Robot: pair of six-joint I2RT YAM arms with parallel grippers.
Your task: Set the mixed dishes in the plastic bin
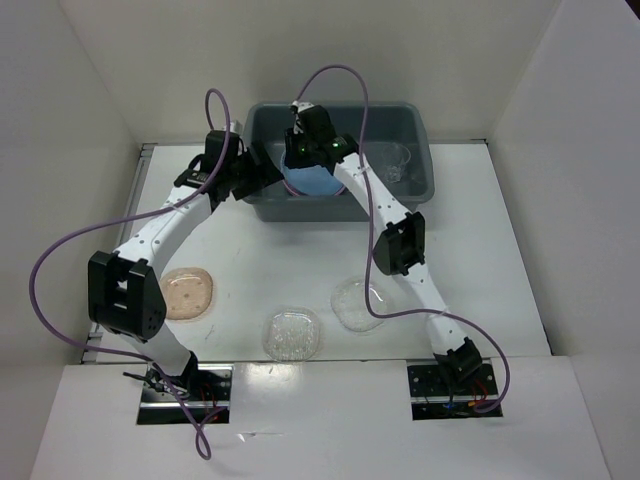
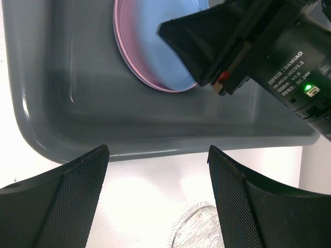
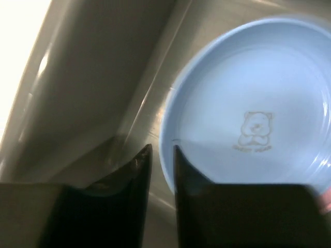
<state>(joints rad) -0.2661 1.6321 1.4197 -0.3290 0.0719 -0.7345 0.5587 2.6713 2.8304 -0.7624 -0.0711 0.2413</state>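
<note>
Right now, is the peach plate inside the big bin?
No, the peach plate lies on the white table, well outside the plastic bin.

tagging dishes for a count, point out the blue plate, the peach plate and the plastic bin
blue plate (image 3: 248, 98): right wrist view, on its flat middle
peach plate (image 1: 187, 293): top view, on its centre
plastic bin (image 1: 395, 106): top view, on its far rim

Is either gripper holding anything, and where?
Left gripper holds nothing. Right gripper's jaws stand slightly apart at the blue plate's rim in the bin; whether they grip it cannot be told.
</note>
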